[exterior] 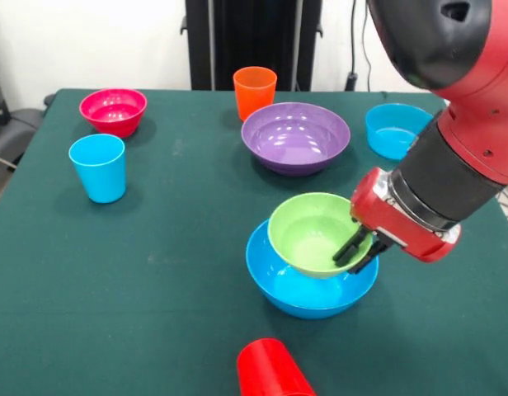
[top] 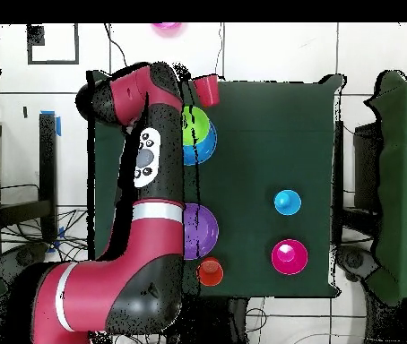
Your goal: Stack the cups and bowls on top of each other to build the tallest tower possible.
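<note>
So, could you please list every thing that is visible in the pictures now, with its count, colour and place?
Green bowl: one, lime green, tilted, held above the big blue bowl, end effector on its rim.
Big blue bowl: one, blue, near the front edge of the table.
Purple bowl: one, purple, middle of the far side.
Small blue bowl: one, blue, far right in the front view.
Pink bowl: one, hot pink, far left.
Orange cup: one, orange, upright behind the purple bowl.
Light blue cup: one, upright, left side.
Red cup: one, at the front edge.
Table: one, dark green cloth.
End effector: one, black, shut on the green bowl's rim.
</note>
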`<state>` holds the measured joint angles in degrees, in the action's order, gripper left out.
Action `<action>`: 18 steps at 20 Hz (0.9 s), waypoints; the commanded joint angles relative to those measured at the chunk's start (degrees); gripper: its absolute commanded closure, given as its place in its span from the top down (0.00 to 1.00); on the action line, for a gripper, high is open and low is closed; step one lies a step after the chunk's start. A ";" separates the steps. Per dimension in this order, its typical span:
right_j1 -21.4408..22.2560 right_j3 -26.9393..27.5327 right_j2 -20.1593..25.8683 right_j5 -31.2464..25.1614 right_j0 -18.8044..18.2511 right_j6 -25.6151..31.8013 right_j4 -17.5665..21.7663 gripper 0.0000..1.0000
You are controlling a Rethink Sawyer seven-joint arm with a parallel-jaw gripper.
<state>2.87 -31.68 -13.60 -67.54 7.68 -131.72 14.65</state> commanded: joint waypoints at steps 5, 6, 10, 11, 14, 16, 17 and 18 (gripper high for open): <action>-5.11 -4.45 1.58 -0.18 1.77 -19.69 -3.88 0.00; -5.33 -4.39 1.56 0.02 1.79 -19.32 -3.95 0.00; -6.10 -3.82 1.47 0.93 1.42 -17.44 -4.07 0.00; -6.19 -3.67 1.27 1.07 1.35 -16.95 -3.97 0.00; -6.50 -3.65 1.13 2.38 0.97 -15.61 -3.73 0.00; -6.39 -4.17 0.76 3.06 0.80 -14.86 -3.39 0.00; -6.18 -4.78 0.65 3.61 0.72 -14.72 -3.32 0.00; -6.01 -5.34 0.43 4.09 0.72 -14.71 -3.19 0.00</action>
<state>-2.64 -31.72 -15.45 -67.53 8.85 -138.42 11.51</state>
